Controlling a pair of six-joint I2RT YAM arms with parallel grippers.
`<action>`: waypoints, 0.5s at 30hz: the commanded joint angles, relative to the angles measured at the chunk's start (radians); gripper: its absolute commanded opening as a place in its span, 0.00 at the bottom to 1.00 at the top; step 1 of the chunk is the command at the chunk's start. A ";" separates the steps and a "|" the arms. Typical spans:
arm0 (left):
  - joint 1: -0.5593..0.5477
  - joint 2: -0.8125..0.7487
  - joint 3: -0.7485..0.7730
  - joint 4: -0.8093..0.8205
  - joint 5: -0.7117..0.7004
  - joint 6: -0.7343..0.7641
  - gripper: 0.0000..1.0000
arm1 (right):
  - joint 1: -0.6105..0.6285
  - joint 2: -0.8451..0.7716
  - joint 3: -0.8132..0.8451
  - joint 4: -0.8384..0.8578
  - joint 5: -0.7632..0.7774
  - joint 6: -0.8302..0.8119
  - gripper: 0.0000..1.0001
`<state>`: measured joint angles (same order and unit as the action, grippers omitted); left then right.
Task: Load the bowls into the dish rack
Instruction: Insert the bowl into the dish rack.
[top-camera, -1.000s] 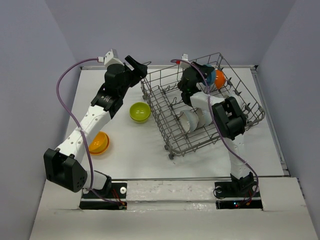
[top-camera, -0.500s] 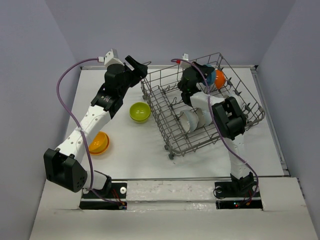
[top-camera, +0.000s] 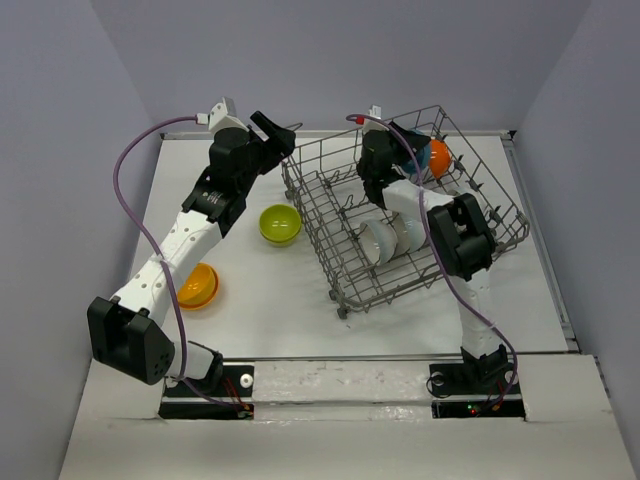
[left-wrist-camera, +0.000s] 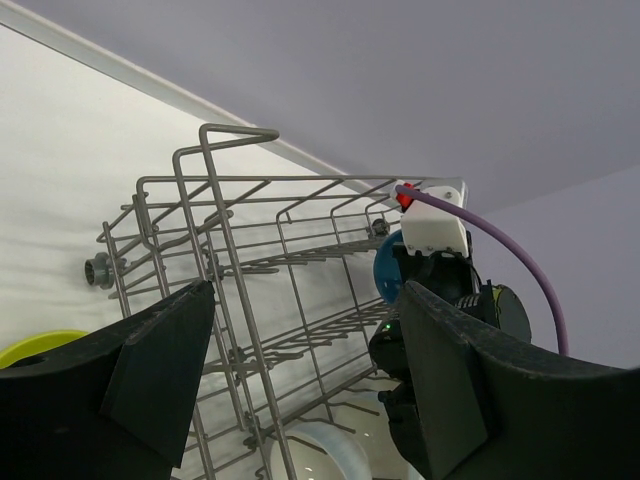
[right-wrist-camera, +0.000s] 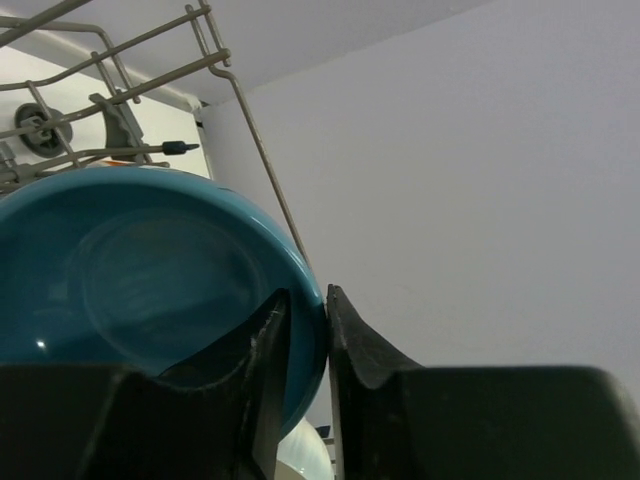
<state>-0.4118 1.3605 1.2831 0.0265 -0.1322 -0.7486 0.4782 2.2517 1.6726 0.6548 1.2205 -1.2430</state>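
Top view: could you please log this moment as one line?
right gripper: astride teal-blue round bowl rim, in grey wire dish rack | left gripper: open, empty | lime-green round bowl, orange round bowl: on table

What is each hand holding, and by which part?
The right hand has the rim of the blue bowl between its fingers; a firm grip cannot be told. The left hand is open, holding nothing.

Lab test cell: white table, bare grey walls, robot arms at the edge.
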 joint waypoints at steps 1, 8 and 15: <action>-0.007 -0.008 0.001 0.052 -0.003 0.005 0.83 | 0.022 0.009 0.004 -0.145 -0.039 0.147 0.28; -0.009 -0.009 0.002 0.050 -0.003 0.005 0.83 | 0.031 -0.004 0.021 -0.329 -0.105 0.309 0.33; -0.009 -0.011 0.001 0.050 -0.006 0.005 0.83 | 0.040 -0.015 0.044 -0.467 -0.176 0.454 0.33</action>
<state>-0.4171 1.3605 1.2831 0.0265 -0.1322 -0.7486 0.4881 2.2135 1.7103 0.3679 1.1954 -0.9646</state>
